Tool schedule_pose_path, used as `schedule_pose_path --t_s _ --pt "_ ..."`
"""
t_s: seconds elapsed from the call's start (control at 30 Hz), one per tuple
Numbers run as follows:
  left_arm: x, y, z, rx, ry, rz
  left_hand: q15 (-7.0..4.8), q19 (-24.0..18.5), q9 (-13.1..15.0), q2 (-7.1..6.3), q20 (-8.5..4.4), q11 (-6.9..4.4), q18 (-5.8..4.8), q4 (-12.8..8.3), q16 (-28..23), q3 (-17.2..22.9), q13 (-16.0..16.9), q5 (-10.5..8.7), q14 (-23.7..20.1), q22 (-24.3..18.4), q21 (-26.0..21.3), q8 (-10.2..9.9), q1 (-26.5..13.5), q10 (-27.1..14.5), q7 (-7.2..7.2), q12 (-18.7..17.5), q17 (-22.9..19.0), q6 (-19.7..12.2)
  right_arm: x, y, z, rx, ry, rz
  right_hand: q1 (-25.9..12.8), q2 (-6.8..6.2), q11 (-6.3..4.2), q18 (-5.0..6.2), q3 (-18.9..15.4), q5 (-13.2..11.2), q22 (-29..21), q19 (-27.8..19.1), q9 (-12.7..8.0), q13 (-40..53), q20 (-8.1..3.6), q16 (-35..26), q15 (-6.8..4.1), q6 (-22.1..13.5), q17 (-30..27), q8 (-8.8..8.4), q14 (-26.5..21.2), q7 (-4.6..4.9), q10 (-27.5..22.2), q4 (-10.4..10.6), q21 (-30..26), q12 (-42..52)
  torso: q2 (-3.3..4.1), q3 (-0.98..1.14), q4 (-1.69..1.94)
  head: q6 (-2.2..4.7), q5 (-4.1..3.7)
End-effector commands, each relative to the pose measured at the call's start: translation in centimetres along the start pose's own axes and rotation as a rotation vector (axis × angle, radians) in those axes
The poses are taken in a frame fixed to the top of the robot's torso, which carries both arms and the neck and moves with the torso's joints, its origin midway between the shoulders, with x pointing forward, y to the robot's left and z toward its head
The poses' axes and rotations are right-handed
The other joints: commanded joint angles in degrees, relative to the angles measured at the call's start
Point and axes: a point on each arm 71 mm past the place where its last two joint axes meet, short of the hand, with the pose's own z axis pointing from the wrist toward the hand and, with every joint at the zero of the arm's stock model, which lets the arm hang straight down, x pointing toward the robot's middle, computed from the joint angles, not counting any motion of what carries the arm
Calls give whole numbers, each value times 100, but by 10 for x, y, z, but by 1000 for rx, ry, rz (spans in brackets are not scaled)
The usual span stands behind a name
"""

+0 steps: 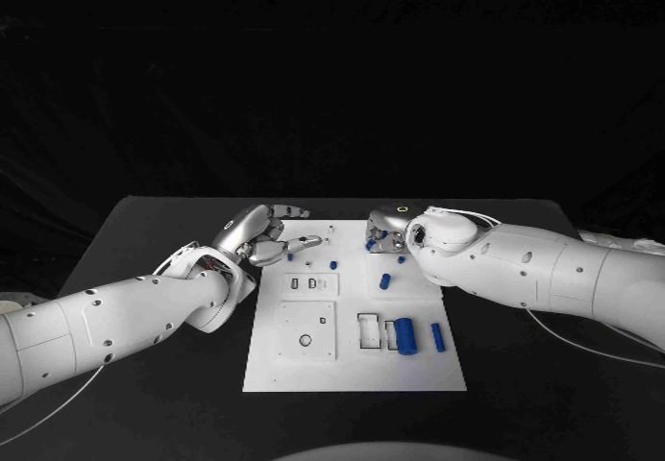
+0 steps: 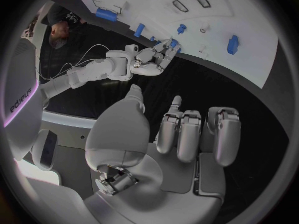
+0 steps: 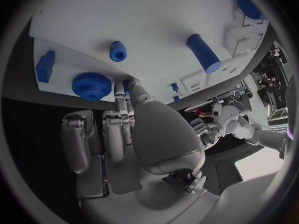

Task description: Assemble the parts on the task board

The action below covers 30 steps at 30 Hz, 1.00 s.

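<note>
At the head view's centre, the white task board point(image 1: 354, 370) lies on the black worktop point(image 1: 153, 216), blue parts point(image 1: 405, 335) at its right. The left hand point(image 1: 260, 238) hovers released at its upper-left edge. Right wrist view: the right hand point(image 3: 127, 129) pinches a small blue part point(image 3: 126, 86) at the board's edge.

Left hand point(image 1: 257, 237) empty with fingers loosely apart; right hand point(image 1: 388, 230) with fingers curled downward.

You see the left hand point(image 2: 181, 139) empty, fingers loosely apart, hovering off the task board point(image 2: 249, 45). At the board's far edge, the right hand point(image 2: 149, 59) pinches a small blue part point(image 2: 173, 44). Other blue parts point(image 2: 232, 44) rest farther in on the board.
</note>
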Motion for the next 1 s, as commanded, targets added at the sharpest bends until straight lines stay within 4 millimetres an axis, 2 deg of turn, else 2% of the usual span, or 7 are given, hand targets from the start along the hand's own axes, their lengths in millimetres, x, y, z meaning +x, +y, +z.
schedule_pose_path --t_s 0.03,0.23,0.4,0.5,0.73,0.87,1.0 --pt "-1 -1 1 9 -14 4 35 603 2 56 33 16 -43 -11 15 -15 1505 -22 595 1508 14 0 1 596 -3 15 1507 3 -3 2 -2 -37 -66 20 41 56 -7 -39 61 18 1508 599 44 -4 -50 23 -44 140 1507 29 601 -49 80 5 26 -34 3 0 4 23 15" --pt "-2 0 0 7 -16 7 35 603 -2 67 36 16 -43 -12 15 -17 1505 -22 595 1508 14 -7 10 596 -3 15 1507 -16 -10 2 -3 -75 -169 99 61 4 -18 -39 105 1 1508 599 55 -5 -64 23 -49 223 1507 38 601 -56 165 6 26 -39 3 2 2 56 6" --pt "-3 1 0 4 -18 10 35 603 -3 69 37 16 -43 -12 15 -17 1505 -22 595 1508 14 -10 12 596 -3 15 1507 -24 -18 7 -1 -102 -255 127 103 -14 -17 -39 149 5 1508 599 58 -7 -55 23 -26 260 1507 35 601 -53 205 -7 26 -45 8 0 1 93 66" --pt "-3 1 1 4 -18 10 34 603 -6 73 38 16 -43 -13 15 -18 1505 -22 595 1508 14 -14 17 596 -2 15 1507 -38 -22 10 2 -108 -280 129 122 -17 -13 -39 171 5 1508 599 55 -10 -51 23 -20 257 1507 25 601 -51 202 -12 26 -54 14 -6 18 131 27" --pt "-4 1 1 5 -21 13 35 603 -14 89 44 17 -43 -14 15 -21 1505 -21 595 1508 14 -29 34 596 -1 15 1507 -82 -28 17 12 -111 -307 121 133 -21 -6 -39 192 3 1508 599 51 -12 -47 23 -14 247 1507 9 601 -48 189 -9 26 -63 28 -14 23 172 43" --pt "-6 1 1 6 -25 17 35 603 -16 115 51 17 -43 -16 15 -22 1505 -21 595 1508 14 -36 57 596 -1 15 1507 -74 -31 21 19 -112 -309 114 132 -26 -1 -39 201 2 1508 599 48 -14 -44 23 -10 240 1507 -2 601 -45 176 -3 26 -68 49 -18 34 171 71" --pt "-7 0 2 10 -27 19 35 603 -16 119 52 18 -43 -16 15 -22 1505 -22 595 1508 14 -37 61 596 0 15 1507 -74 -32 24 22 -115 -308 108 128 -38 6 -39 210 3 1508 599 43 -15 -40 23 -4 231 1507 -15 601 -40 154 7 26 -72 75 -30 60 167 147"
